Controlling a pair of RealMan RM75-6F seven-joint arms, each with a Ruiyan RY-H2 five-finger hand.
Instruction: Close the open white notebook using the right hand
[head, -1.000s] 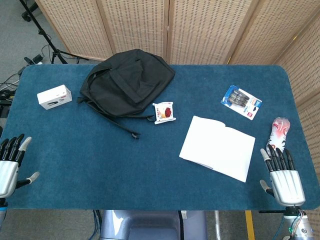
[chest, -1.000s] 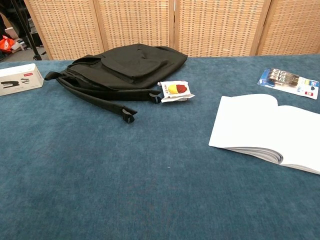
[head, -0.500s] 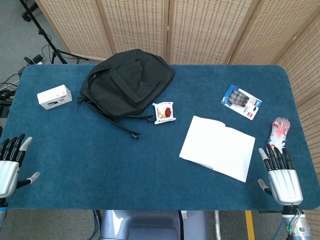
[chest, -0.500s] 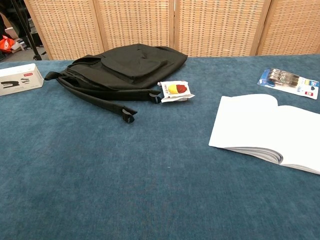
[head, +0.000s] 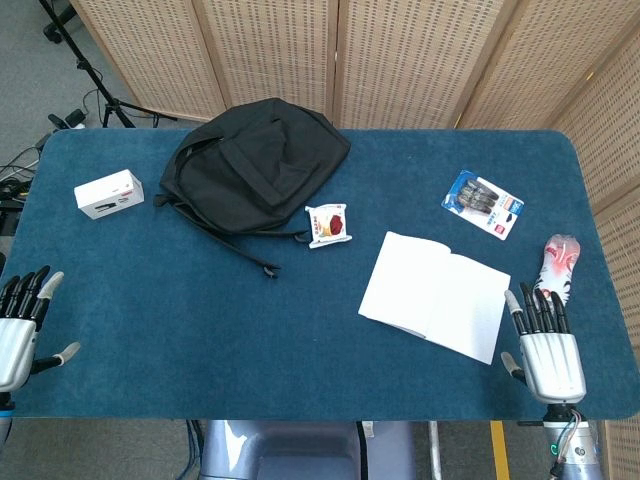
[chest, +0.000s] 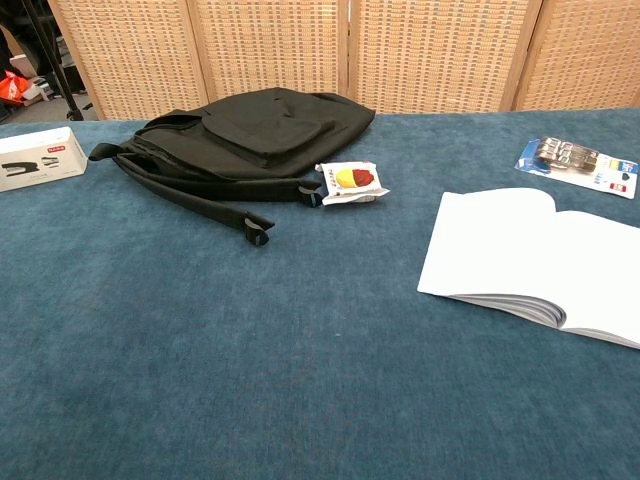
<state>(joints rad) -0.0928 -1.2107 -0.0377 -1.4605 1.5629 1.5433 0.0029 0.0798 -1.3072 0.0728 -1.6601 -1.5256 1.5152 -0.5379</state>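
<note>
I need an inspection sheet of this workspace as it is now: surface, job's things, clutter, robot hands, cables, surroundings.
Surface: blue table cloth, flat.
Job's things: white notebook lies open, pages up, on the robot's right side.
Clutter: black backpack, white box, snack packet, pen pack, red and white packet.
Robot hands: left robot hand open at the near edge; right robot hand open beside the notebook's near right corner, holding nothing.
Cables: some on the floor beyond the table's left end.
Surroundings: wicker screens behind; a stand.

Your open white notebook lies flat on the blue worktop, right of the snack packet beside the black backpack.
</note>
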